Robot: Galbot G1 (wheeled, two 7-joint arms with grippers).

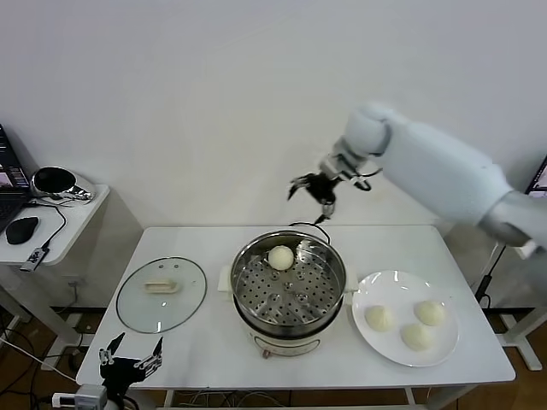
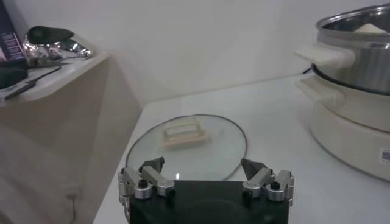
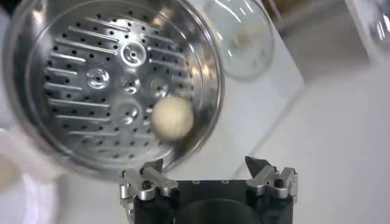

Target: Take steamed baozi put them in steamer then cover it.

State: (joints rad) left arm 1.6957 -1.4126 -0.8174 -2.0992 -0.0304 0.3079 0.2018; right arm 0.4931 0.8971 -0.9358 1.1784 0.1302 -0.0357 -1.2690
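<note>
— How many buns do you count?

— Four smooth cream-white steamed baozi: one (image 1: 280, 257) on the perforated tray at the far side of the round shiny stainless-steel steamer (image 1: 289, 286), three (image 1: 379, 319) (image 1: 430, 313) (image 1: 417, 336) on the flat white plate (image 1: 405, 295).

— And the claws?

— Two. The right claw (image 1: 313, 188) hangs above the steamer's far rim, spread wide, empty. The left claw (image 1: 131, 356) sits wide and empty at the counter's (image 1: 205, 342) near edge, by the single round clear glass cover (image 1: 161, 294).

— Anything unclear?

— The steamer's base is half cut off in the left wrist view.
</note>
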